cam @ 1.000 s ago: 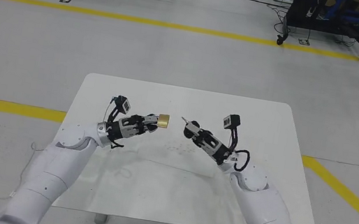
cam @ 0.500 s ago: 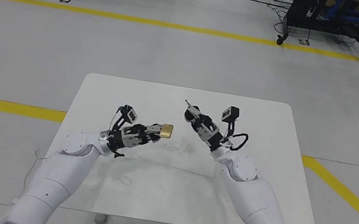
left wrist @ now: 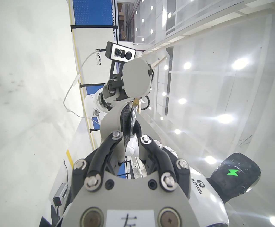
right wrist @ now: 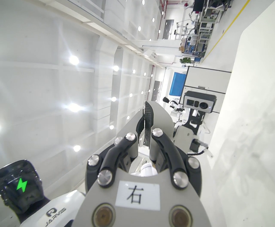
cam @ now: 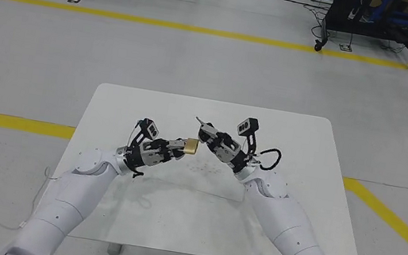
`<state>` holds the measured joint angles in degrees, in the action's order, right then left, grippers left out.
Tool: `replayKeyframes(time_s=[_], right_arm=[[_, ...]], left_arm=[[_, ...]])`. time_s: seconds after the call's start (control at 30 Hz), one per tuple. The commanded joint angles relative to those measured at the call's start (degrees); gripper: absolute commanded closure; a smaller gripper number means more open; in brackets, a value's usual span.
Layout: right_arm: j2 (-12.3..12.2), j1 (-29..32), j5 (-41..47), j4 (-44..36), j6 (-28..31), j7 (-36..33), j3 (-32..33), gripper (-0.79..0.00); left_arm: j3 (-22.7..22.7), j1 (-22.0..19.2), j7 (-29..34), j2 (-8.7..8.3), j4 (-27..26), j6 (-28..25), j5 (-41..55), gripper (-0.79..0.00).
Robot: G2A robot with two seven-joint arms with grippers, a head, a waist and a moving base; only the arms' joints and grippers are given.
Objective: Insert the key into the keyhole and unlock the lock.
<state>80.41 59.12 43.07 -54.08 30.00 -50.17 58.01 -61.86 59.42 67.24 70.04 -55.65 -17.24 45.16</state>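
Over white worktop [cam: 306,144], near its centre: left claw [cam: 177,146] clenched on metal shackle of brass padlock [cam: 190,146], held clear of the surface, probably to leave the keyhole end free. At 1 o'clock from padlock, just beside it: right claw [cam: 208,134] pinched shut on thin pale key [cam: 199,120]. Padlock long axis toward roughly 3 o'clock, body outward. Key shaft toward 11 o'clock, passing the padlock rather than entering; seemingly needs turning before insertion.

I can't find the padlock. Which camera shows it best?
Top view: the lock shows its brass body past the left tool. Left wrist view catches its clamped shackle; right wrist view looks along the right tool.
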Motion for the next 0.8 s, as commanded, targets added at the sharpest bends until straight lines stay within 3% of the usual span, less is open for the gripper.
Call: replayKeyframes(time_s=[0.0,0.2,0.4,0.53,0.63,0.77], right_arm=[[-0.1,0.0,0.3,0.2,0.0,-2.5,0.3,0.0],[-0.5,0.2,-0.5,0.0,-0.3,-6.4,1.1,0.0],[-0.2,0.0,-3.4,0.3,-0.4,4.5,1.8,0.0],[0.2,0.0,-5.4,-0.4,-0.7,5.9,0.6,0.0],[0.4,0.3,-7.1,-0.9,-0.1,4.9,-0.2,0.0],[0.1,1.4,-2.9,-1.7,0.3,-0.7,0.9,0.0]], left_arm=[[0.1,-0.2,-0.2,0.11,0.2,0.5,0.0,0.0],[0.6,-1.2,-0.6,0.54,1.0,1.4,0.0,0.0],[1.2,-1.8,0.5,0.74,0.8,1.8,-1.2,0.0],[1.1,-1.7,0.6,0.84,0.6,2.2,-1.1,0.0],[1.0,-1.7,0.3,0.9,0.7,2.6,-1.0,0.0],[0.7,-1.8,-1.2,0.97,1.1,4.4,-0.7,0.0]])
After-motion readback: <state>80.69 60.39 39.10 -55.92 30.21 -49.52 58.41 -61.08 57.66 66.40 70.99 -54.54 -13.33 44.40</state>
